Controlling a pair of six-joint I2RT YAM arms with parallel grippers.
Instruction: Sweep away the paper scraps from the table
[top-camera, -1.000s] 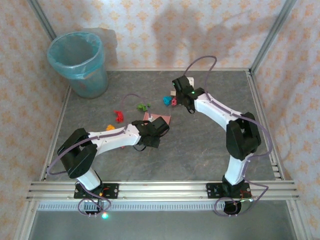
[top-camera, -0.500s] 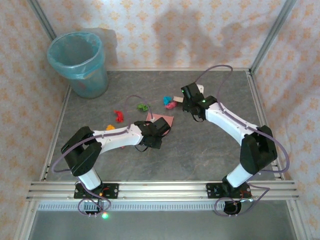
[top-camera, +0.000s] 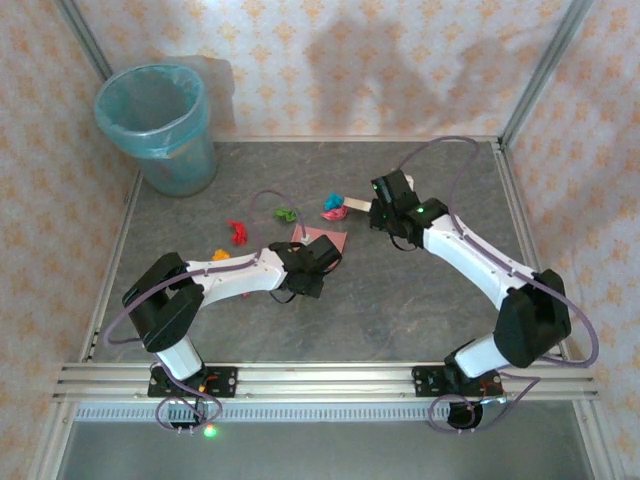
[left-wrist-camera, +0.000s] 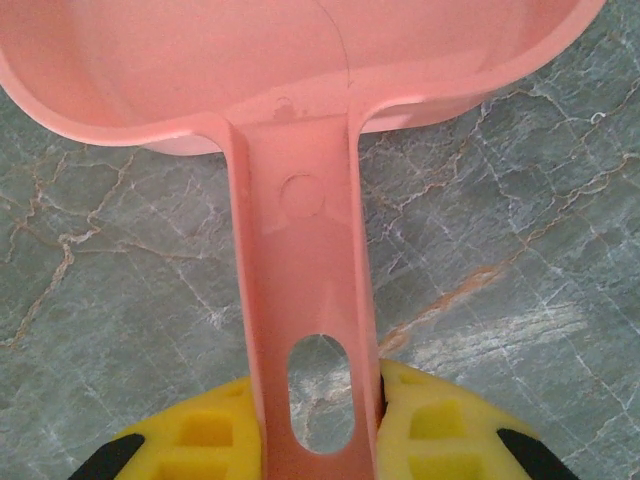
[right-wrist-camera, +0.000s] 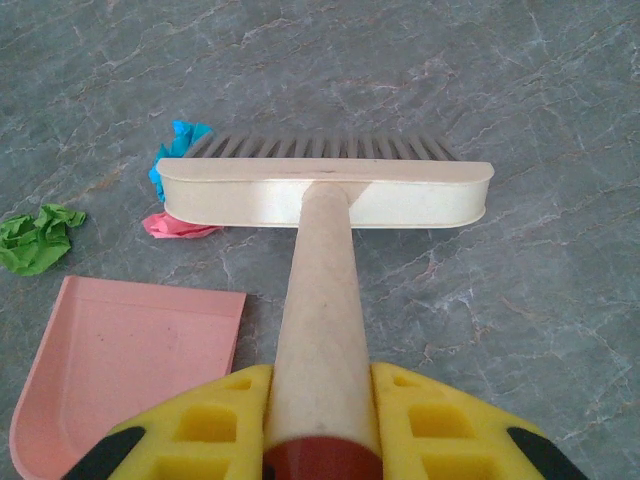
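Note:
Paper scraps lie on the table: red, green, orange, and a blue-and-pink pair. My right gripper is shut on the wooden handle of a cream brush. Its bristles rest on the table, with the blue scrap and the pink scrap at the head's left end. The green scrap lies farther left. My left gripper is shut on the handle of the pink dustpan, which lies flat just left of the brush handle, its mouth facing the scraps.
A teal bin lined with a bag stands at the back left corner. Aluminium rails edge the table, and patterned walls close it in. My left arm's thin purple cable loops above the table near the green scrap.
My right arm has swung to the right and a little nearer, drawing the brush back so its head now lies just right of the blue and pink scraps. The left gripper and dustpan barely shifted.

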